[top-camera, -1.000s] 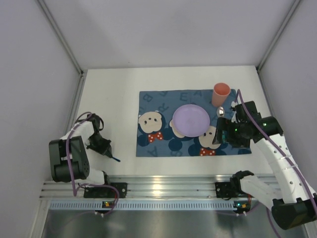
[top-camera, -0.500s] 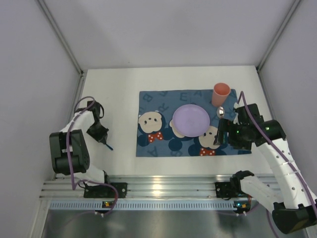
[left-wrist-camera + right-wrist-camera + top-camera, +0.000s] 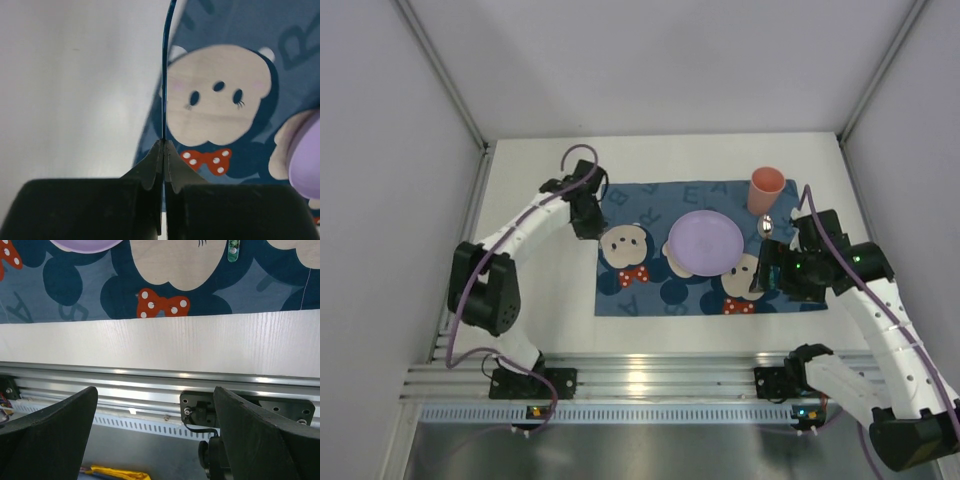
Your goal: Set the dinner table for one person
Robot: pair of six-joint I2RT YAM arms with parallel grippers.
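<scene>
arms point(image 3: 885, 320) white, black joints | purple cables point(image 3: 580, 148) | black fingers point(image 3: 75, 205)

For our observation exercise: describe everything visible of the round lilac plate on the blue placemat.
The round lilac plastic-looking plate is smooth and shallow, with a low raised rim. Empty, it lies flat near the middle of the blue cloth placemat printed with cartoon mouse faces, covering parts of two faces. The salmon-pink cup stands apart, behind it to the right; only the placemat touches it.
</scene>
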